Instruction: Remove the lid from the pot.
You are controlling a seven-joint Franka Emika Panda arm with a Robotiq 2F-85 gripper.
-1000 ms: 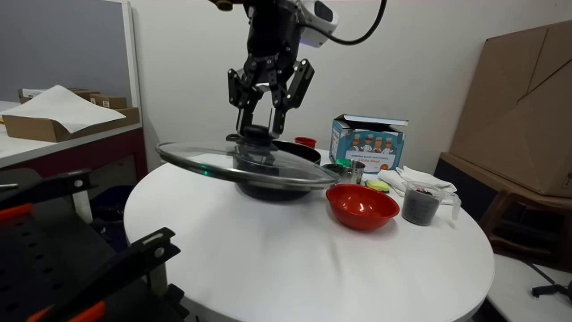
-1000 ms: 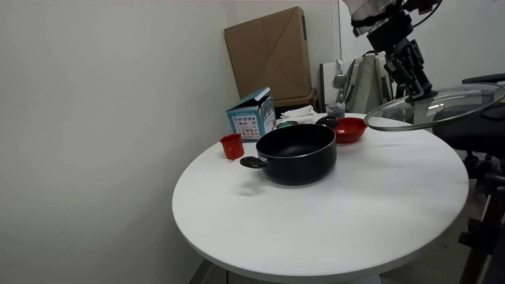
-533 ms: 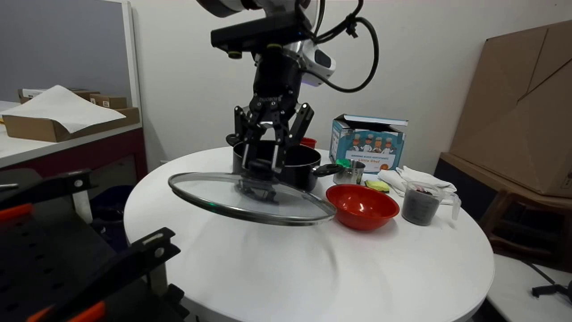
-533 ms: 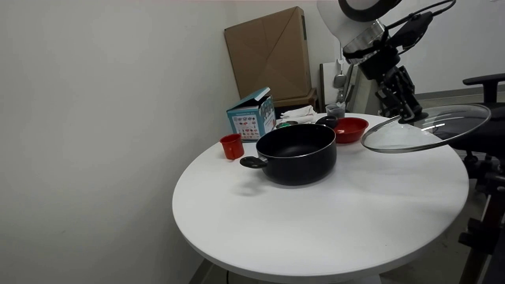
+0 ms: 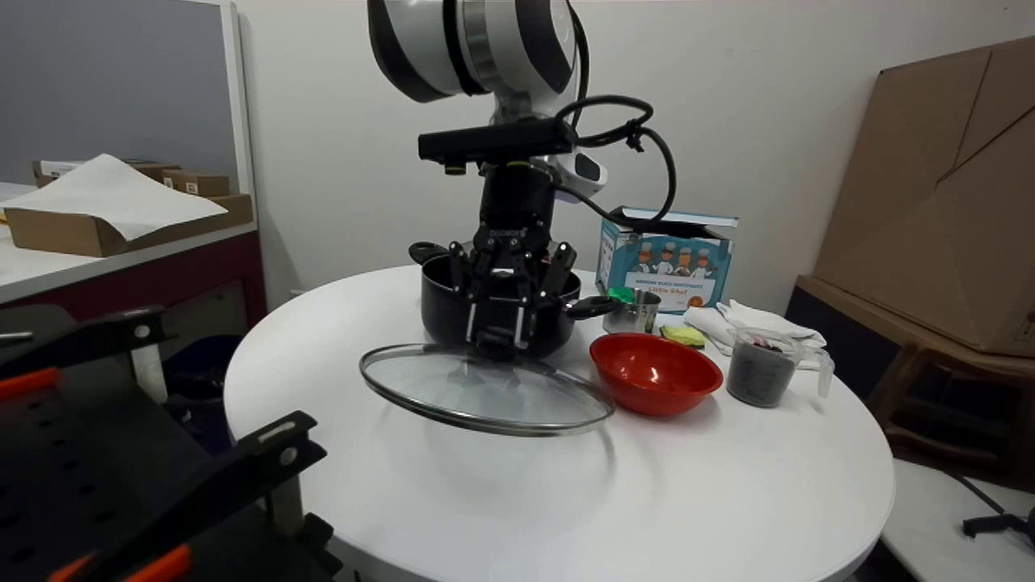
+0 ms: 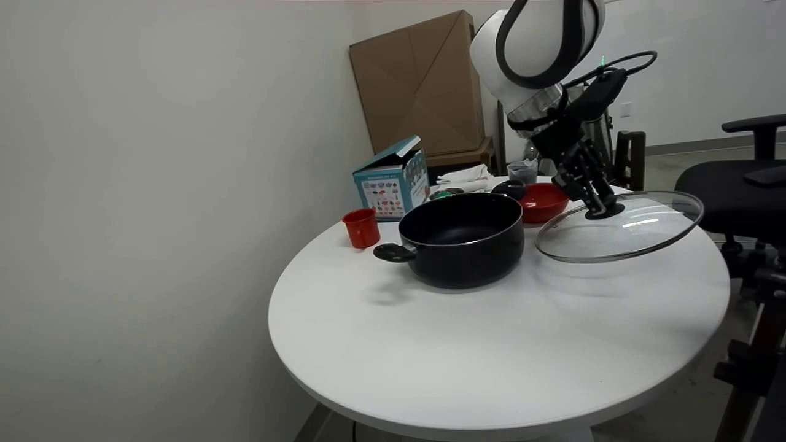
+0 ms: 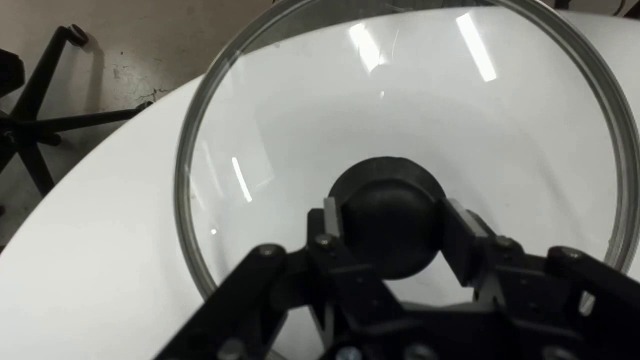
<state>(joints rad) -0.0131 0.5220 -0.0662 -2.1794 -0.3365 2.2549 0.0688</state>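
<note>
The pot (image 6: 465,267) is showing black, the lid (image 5: 485,396) is showing clear glass with a grey rim (image 7: 183,190), and its knob (image 7: 392,240) is matching the black pincer (image 5: 496,327). Bowl (image 5: 656,376) and mug (image 6: 362,229) are showing red, the sponge (image 5: 683,335) yellow, the counter (image 6: 485,356) white; the box (image 6: 393,187) is wearing blue with cartoon cooks (image 5: 682,260).

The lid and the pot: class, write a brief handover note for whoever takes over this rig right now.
Gripper: fingers closed on the black knob of the lid.
Lid: held tilted above the table, beside the pot.
Pot: resting on the table, uncovered.
Done: the lid is off the pot.
To do: probably lower the lid onto the table and open the fingers, keeping clear of the red bowl nearby.
</note>
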